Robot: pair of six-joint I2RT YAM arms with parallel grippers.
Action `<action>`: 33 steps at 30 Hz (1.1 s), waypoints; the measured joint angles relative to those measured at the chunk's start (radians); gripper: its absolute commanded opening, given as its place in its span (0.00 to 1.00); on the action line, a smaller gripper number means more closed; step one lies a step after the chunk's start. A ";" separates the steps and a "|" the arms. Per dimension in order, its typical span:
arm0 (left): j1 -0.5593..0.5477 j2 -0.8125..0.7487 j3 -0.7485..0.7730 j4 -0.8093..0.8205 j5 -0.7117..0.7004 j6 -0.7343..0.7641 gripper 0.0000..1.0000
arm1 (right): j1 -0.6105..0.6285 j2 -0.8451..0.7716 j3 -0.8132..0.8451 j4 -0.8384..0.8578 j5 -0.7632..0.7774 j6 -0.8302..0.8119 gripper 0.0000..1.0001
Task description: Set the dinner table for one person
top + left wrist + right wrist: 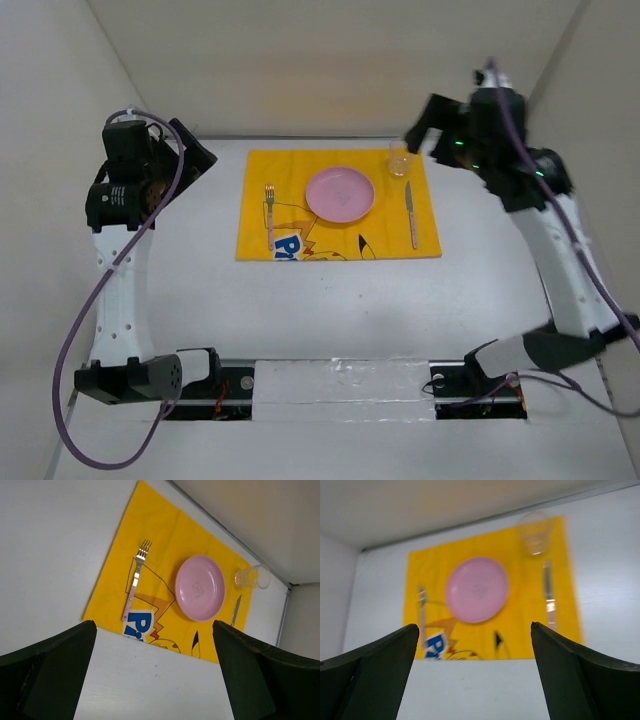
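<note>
**A:** Five things sit on the dinner table (pixel 300 310) seen from above: a yellow placemat (pixel 290 170) carrying fork (pixel 270 215), pink plate (pixel 340 193), knife (pixel 410 215) and glass (pixel 401 160). It looks set to me.

**B:** The right gripper (pixel 420 130) hangs high up, well clear of that glass. A swing away shouldn't tip it, I'd judge.

**A:** In the left wrist view, the left gripper (pixel 155 670) is spread wide with nothing between its fingers, clear of the placemat.

**B:** The right wrist view shows the same: spread wide, empty, the setting blurred beyond.
</note>
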State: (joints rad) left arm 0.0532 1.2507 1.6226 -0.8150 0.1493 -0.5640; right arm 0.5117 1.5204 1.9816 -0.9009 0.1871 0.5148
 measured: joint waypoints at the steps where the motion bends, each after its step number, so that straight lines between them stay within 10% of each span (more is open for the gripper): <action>1: 0.000 -0.009 0.013 0.000 -0.010 -0.003 1.00 | -0.059 -0.081 -0.031 -0.019 0.023 -0.018 0.99; 10: -0.005 -0.204 -0.117 -0.027 -0.113 -0.020 1.00 | -0.309 -0.588 -0.193 -0.284 0.139 -0.142 0.99; 33: -0.005 -0.345 -0.190 -0.192 -0.273 -0.164 1.00 | -0.294 -0.864 -0.246 -0.457 0.227 -0.180 0.99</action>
State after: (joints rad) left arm 0.0479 0.9054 1.4330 -1.0069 -0.1238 -0.7284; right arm 0.2180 0.6567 1.7355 -1.3575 0.4137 0.3351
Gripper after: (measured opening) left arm 0.997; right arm 0.990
